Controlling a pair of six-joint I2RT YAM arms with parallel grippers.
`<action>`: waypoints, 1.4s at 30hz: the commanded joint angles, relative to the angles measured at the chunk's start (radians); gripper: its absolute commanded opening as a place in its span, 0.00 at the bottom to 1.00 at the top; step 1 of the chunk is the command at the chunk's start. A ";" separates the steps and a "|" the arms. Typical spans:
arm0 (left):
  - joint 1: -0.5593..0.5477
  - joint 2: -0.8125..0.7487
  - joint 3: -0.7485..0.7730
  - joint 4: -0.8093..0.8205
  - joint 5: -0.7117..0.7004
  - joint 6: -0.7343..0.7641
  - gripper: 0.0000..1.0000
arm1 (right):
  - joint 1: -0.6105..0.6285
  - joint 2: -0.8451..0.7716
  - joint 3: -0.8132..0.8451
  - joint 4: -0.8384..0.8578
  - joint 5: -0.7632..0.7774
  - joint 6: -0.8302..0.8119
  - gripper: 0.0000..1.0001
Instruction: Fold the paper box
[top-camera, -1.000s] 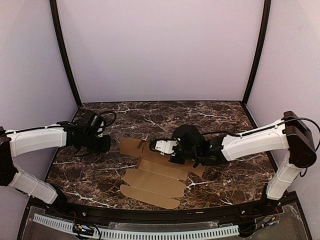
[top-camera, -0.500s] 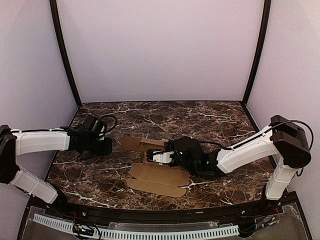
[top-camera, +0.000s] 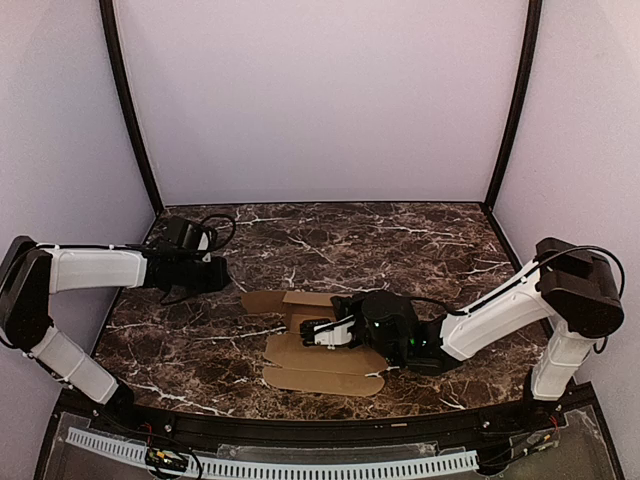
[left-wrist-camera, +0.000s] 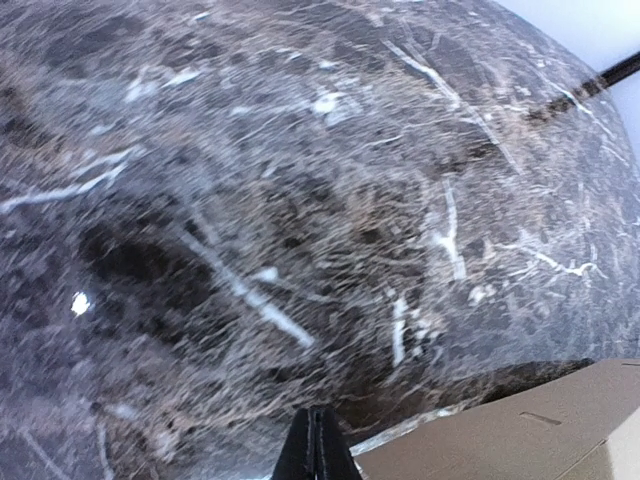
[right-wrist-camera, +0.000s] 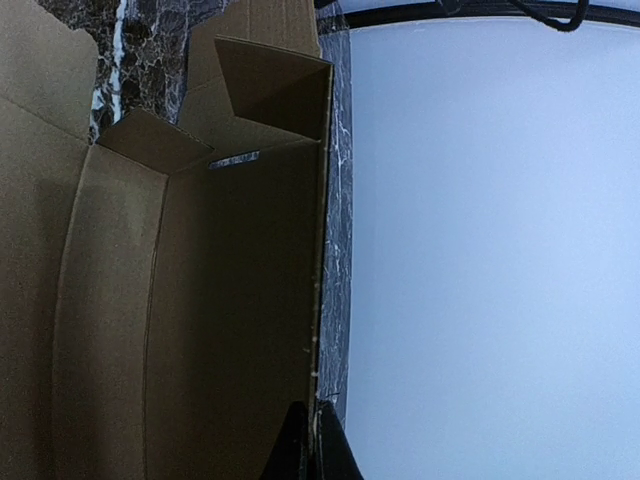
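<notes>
Obstacles: paper box (top-camera: 322, 379), mid-front of table (top-camera: 400, 240), right claw (top-camera: 312, 332) on its raised panel; left claw (top-camera: 218, 274) well left. Free passage: table's far half.

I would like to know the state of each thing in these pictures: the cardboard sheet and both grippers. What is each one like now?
paper box: partly folded, some flaps raised, not closed.
left gripper: shut, holding nothing, apart from the paper box.
right gripper: shut on an edge of the paper box.
</notes>
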 joint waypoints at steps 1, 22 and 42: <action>0.001 0.084 0.077 0.140 0.183 0.095 0.01 | 0.018 -0.013 -0.013 0.038 -0.021 -0.018 0.00; 0.001 0.204 -0.057 0.450 0.660 0.042 0.01 | 0.022 0.036 0.005 0.103 -0.004 -0.010 0.00; -0.147 0.244 -0.198 0.645 0.625 -0.071 0.01 | 0.022 0.129 0.071 0.076 0.055 0.028 0.00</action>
